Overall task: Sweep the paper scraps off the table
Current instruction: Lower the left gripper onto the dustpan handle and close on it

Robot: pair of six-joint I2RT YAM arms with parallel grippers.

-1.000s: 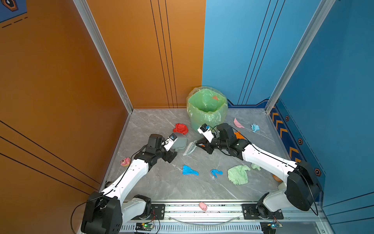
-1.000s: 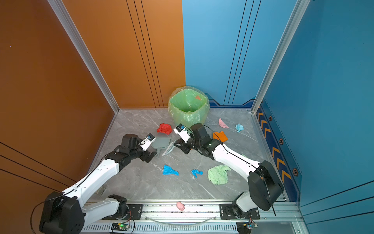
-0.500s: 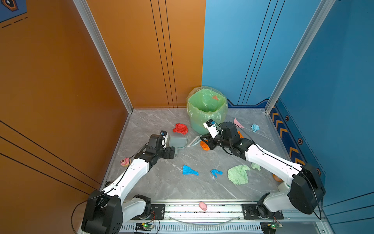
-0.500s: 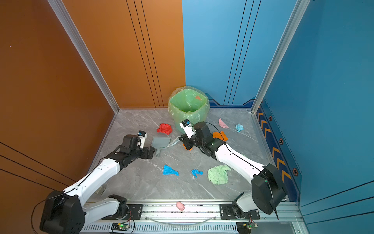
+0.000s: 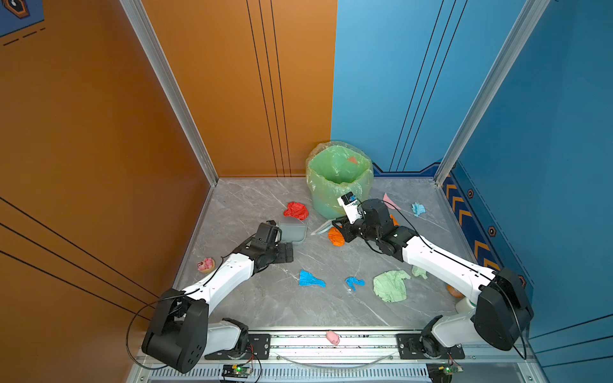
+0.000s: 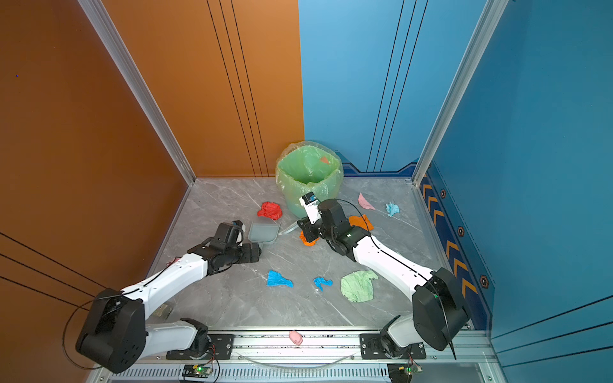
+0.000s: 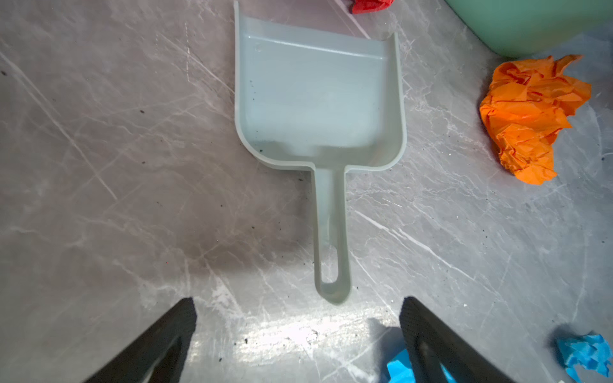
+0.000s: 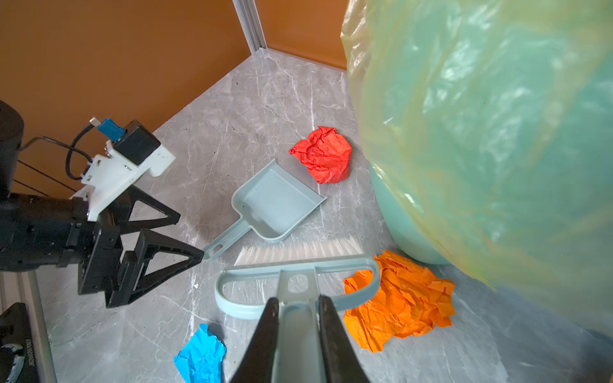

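Pinching: right hand (image 8: pixel 298 300) pressed together on the handle of the brush (image 8: pixel 298 265); bristle row points at the dustpan's side; contact w/ the surface (image 5: pixel 252 205) unclear
Left side: left hand (image 7: pixel 298 301) spread wide, holding nothing; dustpan (image 7: pixel 315 99) lies flat, handle tip just short of its fingers, not touching
Scraps' place: paper scraps all lie on the surface; orange scrap (image 8: pixel 398 298) just beside the brush head, near the base of the bin (image 5: pixel 318 195); red scrap (image 8: pixel 323 154) just off the pan mouth; blue scrap (image 5: pixel 310 279) & pale green scrap (image 5: pixel 390 286) nearer the rail; pink scrap (image 5: pixel 390 201) right of the bin
Risk, pan: unheld; a stroke into it prob. shoves it along instead of loading it
Risk, angle: orange scrap sits beside the pan, not before its mouth; a wrong-way stroke could wedge it vs the bin
Risk, paper: thin & light; may hop the bristles or roll off
Risk, arms: both hands close by the pan handle; a bump is poss.
Right wrist view only: the pinch & the whole brush; in both top views the arm hides most of it
Left wrist view only: the gap btw handle tip & fingers
Top views only: full spread of scraps; pig figurine (image 5: pixel 332 337) on the rail
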